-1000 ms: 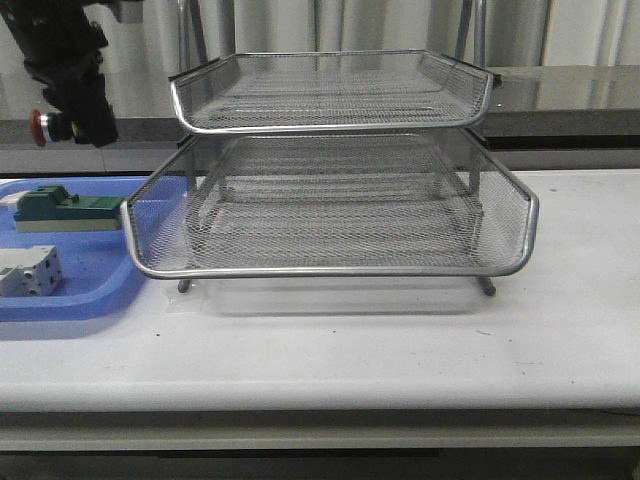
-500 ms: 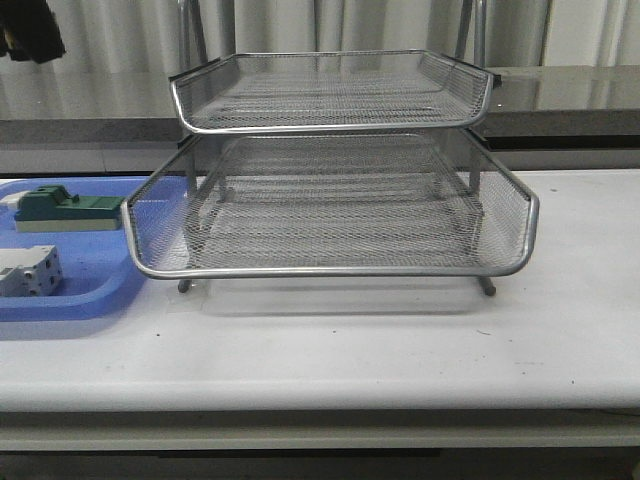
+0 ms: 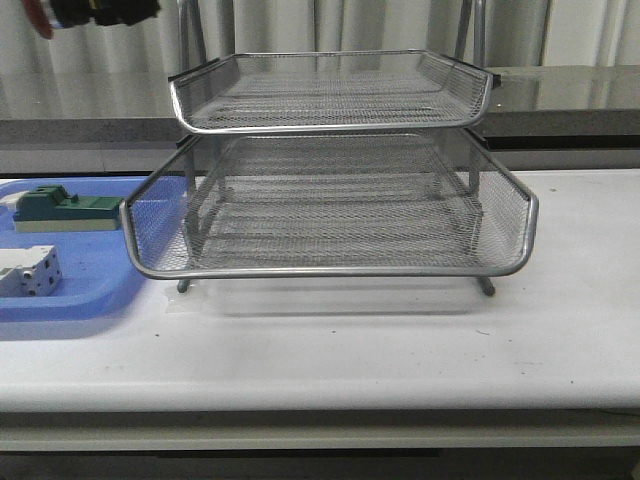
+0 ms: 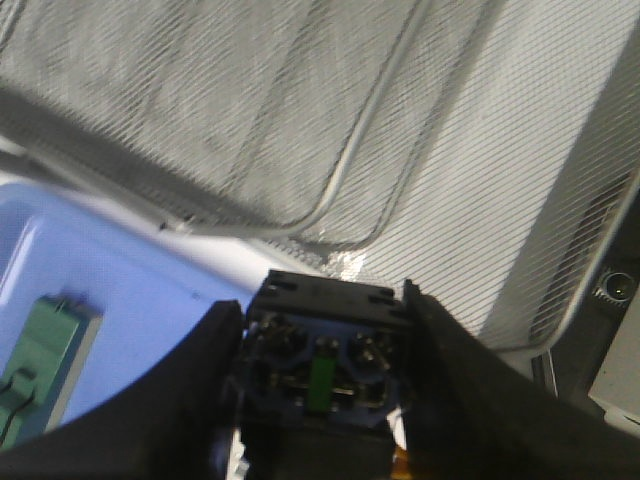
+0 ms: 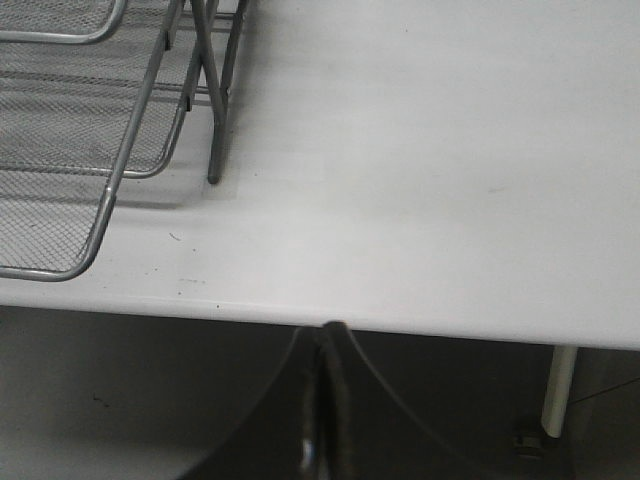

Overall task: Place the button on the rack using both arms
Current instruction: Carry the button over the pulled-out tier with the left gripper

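I look for words or labels first, and I cannot read any on anything here.

On the far left of the front view my left arm (image 3: 100, 10) is up high, so high that only its bottom edge shows at the top of the picture. It sits above the blue tray (image 3: 70, 300) and just left of the rack (image 3: 330, 270). A bit of red, the cap of the button (image 3: 38, 18), pokes out on the arm's left side.

In the left wrist view the left fingers (image 4: 200, 400) are clamped on the button (image 4: 320, 370), one on each side of its black body. I see its back end, with a green bit in the middle. Under it lie the wire mesh of the rack (image 4: 250, 110) and the blue tray (image 4: 110, 270). So the button is in the air, held, and not on the rack.

On the blue tray sit a green block (image 3: 62, 208) and, nearer me, a white-grey block (image 3: 30, 272). They lie apart.

The rack stands in the middle of the white surface (image 3: 400, 340), with its left side over the tray's edge.

In the right wrist view the right fingers (image 5: 322, 400) are pressed together with nothing in them. They hang off the near edge of the surface (image 5: 420, 150), and the rack's corner and a rod leg (image 5: 213, 130) are off to the side.
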Controlling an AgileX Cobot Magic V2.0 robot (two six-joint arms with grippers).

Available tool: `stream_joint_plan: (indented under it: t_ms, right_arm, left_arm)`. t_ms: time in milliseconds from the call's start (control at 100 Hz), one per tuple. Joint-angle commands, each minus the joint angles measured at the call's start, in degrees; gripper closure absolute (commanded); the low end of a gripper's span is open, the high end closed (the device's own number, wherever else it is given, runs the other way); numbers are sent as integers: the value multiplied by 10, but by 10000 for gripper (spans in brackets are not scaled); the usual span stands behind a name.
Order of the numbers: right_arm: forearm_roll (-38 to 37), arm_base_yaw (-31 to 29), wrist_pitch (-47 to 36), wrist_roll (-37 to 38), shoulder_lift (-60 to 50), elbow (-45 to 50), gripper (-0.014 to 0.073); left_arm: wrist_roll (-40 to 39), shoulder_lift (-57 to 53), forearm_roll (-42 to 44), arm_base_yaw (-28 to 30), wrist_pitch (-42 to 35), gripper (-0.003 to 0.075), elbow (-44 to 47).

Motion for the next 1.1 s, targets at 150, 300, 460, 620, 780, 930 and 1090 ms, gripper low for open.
stream_joint_plan:
  t_ms: [150,300,460,620,780,930,1090]
  right_arm:
    - [-8,0,-34,1,0,-20,662]
    - [-8,0,-34,1,0,-20,662]
    - [-8,0,-34,1,0,-20,662]
    - [-8,0,-34,1,0,-20,662]
    - [-8,0,-34,1,0,-20,662]
    - [-8,0,-34,1,0,-20,662]
    - [-8,0,-34,1,0,-20,662]
  left_arm:
    - [-10,13,-37,-94,0,741,-13]
    - [-10,57,-38,-136,-11,741,-13]
    - [-10,105,-32,-163,-51,741,-13]
    - [-10,137,-30,-167,-111,741,-13]
    - [-10,148,-30,-167,-121,738,-13]
    - [-10,148,-30,-167,-120,643,-13]
    - [-10,148,-30,-167,-120,426,-14]
